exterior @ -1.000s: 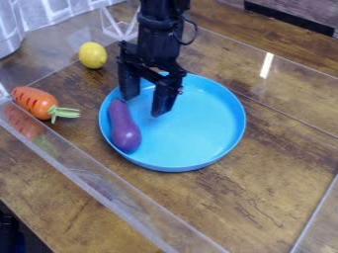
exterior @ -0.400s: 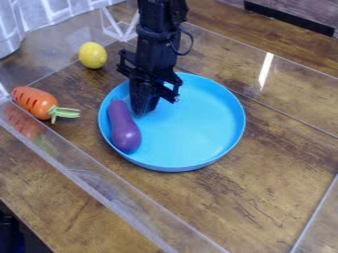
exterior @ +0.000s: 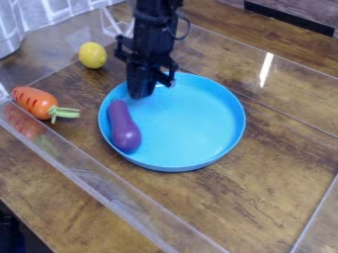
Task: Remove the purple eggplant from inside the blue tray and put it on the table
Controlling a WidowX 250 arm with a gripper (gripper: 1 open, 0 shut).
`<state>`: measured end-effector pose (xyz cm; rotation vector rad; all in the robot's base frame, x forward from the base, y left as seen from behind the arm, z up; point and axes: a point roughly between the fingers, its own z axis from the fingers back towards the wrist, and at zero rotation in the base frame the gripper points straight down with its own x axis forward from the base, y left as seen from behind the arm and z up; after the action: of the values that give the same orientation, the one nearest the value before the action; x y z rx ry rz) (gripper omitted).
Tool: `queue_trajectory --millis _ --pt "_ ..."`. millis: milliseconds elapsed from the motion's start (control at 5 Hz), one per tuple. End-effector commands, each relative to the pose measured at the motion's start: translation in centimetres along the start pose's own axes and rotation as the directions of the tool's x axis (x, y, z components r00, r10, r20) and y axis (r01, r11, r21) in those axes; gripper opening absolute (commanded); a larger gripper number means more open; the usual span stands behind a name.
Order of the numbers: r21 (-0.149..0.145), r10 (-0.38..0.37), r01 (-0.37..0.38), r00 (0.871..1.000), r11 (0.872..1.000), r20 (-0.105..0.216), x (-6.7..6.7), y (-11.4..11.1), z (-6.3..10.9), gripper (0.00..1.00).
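Note:
The purple eggplant (exterior: 122, 126) lies lengthwise in the left part of the blue tray (exterior: 218, 138), close to the rim. My gripper (exterior: 140, 91) points straight down over the tray's back left edge, just beyond the eggplant's far end. Its fingers are shut together and nothing shows between them. The eggplant lies free, apart from the fingers. The dark wood table (exterior: 264, 212) carries the tray.
An orange carrot (exterior: 36, 101) with a green top lies left of the tray. A yellow lemon (exterior: 91, 54) sits at the back left. A clear plastic wall runs along the table's left and front sides.
The jaws went from wide open to shut with nothing in them. The hand shifted slightly left and toward the tray's back rim. The eggplant has not moved.

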<state>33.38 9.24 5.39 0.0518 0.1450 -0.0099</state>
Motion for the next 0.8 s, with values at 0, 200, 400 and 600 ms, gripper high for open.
queue_trajectory --millis 0,200,400,600 --pt "0.041 0.027 -0.030 0.996 0.999 0.090 0.2 2.7 4.6 0.00" --pt "0.058 0.026 -0.032 0.993 0.998 0.113 0.0 4.0 6.7 0.00" --pt "0.063 0.019 -0.028 0.992 0.998 0.128 -0.4 4.6 7.6 1.00" --pt "0.070 -0.010 0.001 0.991 0.998 0.130 -0.6 4.4 7.3 1.00"
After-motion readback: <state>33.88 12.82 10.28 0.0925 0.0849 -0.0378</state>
